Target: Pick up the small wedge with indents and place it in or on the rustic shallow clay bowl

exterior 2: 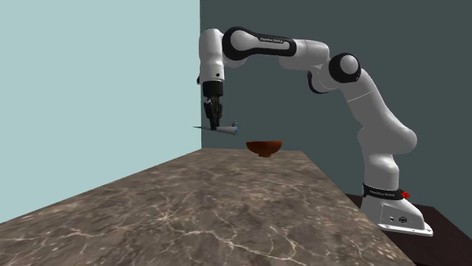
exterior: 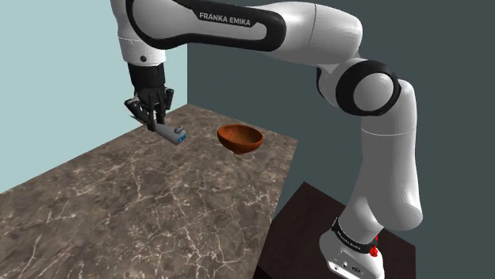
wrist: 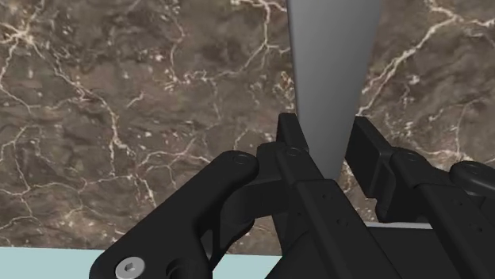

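Observation:
My black gripper [exterior: 152, 113] is shut on a small grey wedge [exterior: 170, 131] with bluish marks at its thick end, and holds it in the air above the far part of the marble table [exterior: 143, 210]. In the wrist view the grey wedge [wrist: 329, 71] runs out from between the two fingers [wrist: 289, 141], tapering where they clasp it. The reddish-brown clay bowl [exterior: 240, 139] stands upright on the table, toward the shoulder view's right of the wedge and lower. In the second exterior view the gripper [exterior 2: 215, 118] hangs with the wedge [exterior 2: 224, 130] up and left of the bowl [exterior 2: 265, 147].
A pale blue wall [exterior: 55, 79] and a dark grey wall [exterior: 428, 32] meet behind the table. The table's edge [exterior: 278, 198] drops to the dark brown stand [exterior: 309, 230] that carries the arm's base.

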Controlling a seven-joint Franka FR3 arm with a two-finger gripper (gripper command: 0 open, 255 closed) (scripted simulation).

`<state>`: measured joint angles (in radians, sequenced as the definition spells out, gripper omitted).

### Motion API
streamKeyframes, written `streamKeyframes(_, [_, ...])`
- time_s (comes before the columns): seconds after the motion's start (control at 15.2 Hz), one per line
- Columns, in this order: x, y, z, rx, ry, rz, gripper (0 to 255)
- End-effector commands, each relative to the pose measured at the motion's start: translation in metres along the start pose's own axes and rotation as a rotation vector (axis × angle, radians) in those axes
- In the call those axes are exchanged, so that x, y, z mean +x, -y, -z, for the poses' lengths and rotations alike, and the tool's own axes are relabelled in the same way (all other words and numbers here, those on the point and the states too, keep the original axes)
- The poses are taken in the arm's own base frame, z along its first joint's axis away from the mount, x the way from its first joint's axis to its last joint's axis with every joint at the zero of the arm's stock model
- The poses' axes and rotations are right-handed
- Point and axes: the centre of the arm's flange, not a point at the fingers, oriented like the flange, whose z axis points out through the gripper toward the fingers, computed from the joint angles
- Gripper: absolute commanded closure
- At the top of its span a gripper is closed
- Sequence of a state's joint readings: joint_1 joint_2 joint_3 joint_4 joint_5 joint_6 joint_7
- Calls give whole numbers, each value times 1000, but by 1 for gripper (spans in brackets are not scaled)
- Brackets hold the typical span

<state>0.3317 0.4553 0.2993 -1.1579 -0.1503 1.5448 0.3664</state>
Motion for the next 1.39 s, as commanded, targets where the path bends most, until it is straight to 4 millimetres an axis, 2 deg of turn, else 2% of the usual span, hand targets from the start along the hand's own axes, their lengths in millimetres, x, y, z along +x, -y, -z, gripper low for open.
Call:
streamKeyframes(0.0, [0, -1, 12, 0, 1, 0, 255])
streamKeyframes(0.13, [-1, -2, 21, 0, 1, 0, 255])
streamKeyframes(1.32, [-142, -193, 14, 0, 1, 0, 255])
